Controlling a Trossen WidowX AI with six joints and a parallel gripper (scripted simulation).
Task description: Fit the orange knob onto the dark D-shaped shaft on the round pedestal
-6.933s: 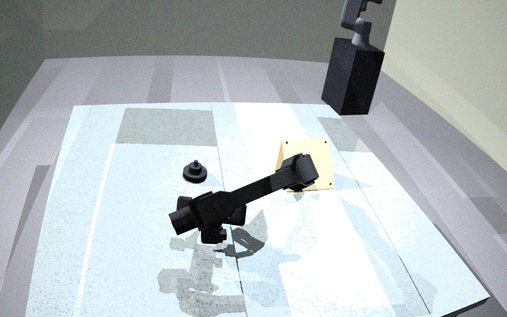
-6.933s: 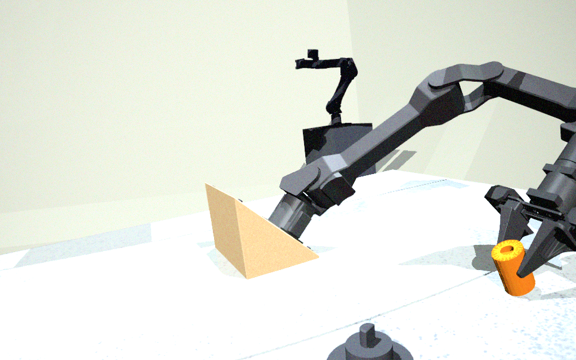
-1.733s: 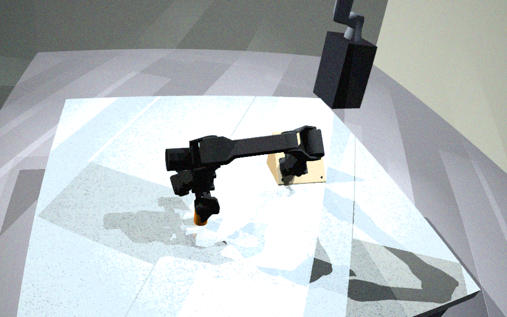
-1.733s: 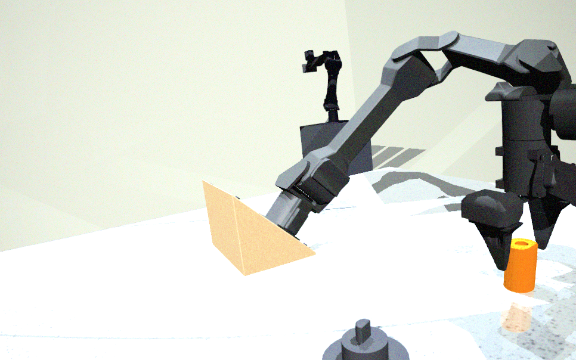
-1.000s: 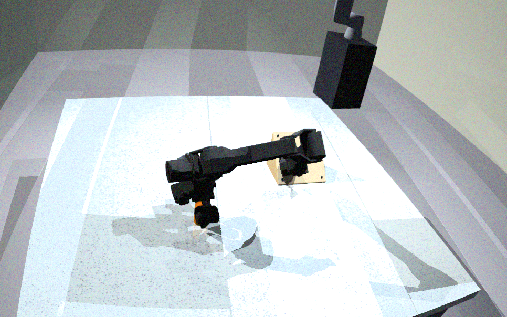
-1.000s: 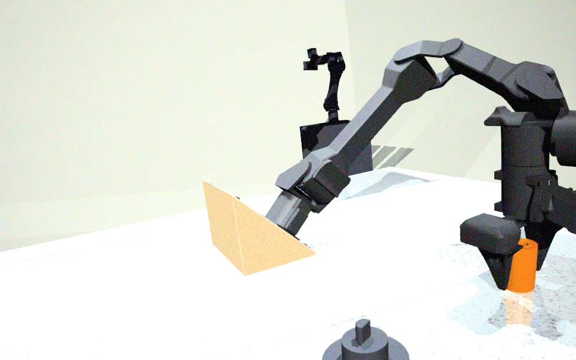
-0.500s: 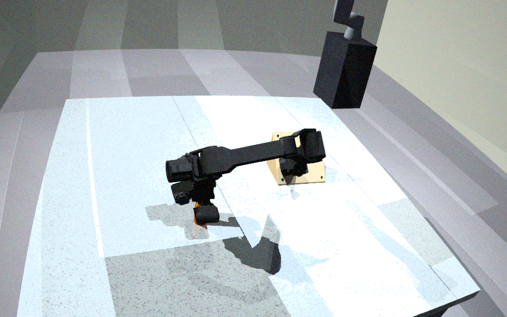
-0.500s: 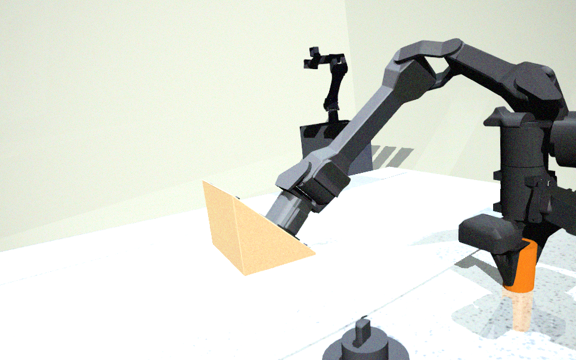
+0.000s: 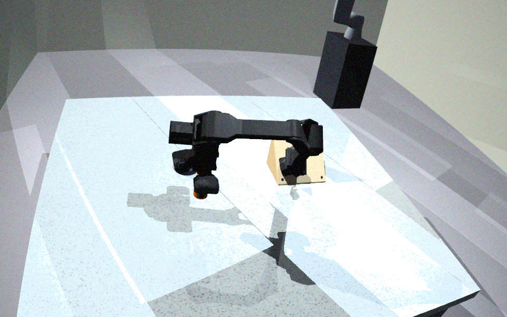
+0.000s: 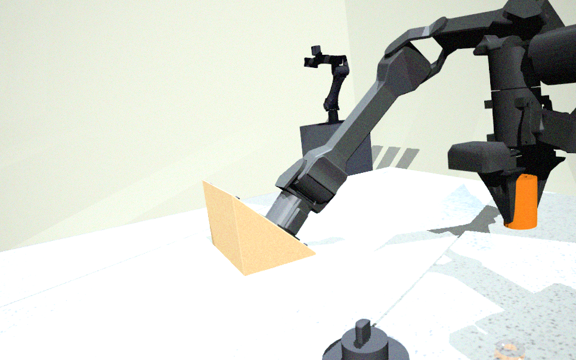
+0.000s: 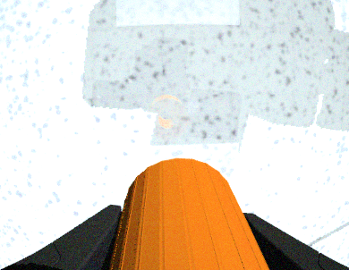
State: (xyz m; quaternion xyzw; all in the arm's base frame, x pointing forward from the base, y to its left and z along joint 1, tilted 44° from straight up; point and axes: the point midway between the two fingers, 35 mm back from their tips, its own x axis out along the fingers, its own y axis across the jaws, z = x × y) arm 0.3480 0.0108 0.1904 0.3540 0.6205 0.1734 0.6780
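The orange knob point(image 9: 198, 195) point(image 10: 527, 203) point(image 11: 187, 241) is upright between the fingers of my gripper point(image 10: 522, 210) point(image 11: 181, 221), which is shut on its sides. The knob hangs above the table, with a gap between its lower end and its faint reflection in the exterior view. The dark round pedestal point(image 10: 372, 350) is at the bottom edge of the exterior view, left of the knob and nearer that camera. Its shaft point(image 10: 362, 331) stands upright and bare. The pedestal does not show in the top view or the wrist view. The knob's hole is hidden.
My arm rises from a pale wooden wedge point(image 9: 315, 175) point(image 10: 270, 250) on the table point(image 9: 90, 260). A dark box point(image 9: 342, 74) point(image 10: 309, 138) carrying another arm stands beyond the table. Shadows and reflections cross the speckled table top.
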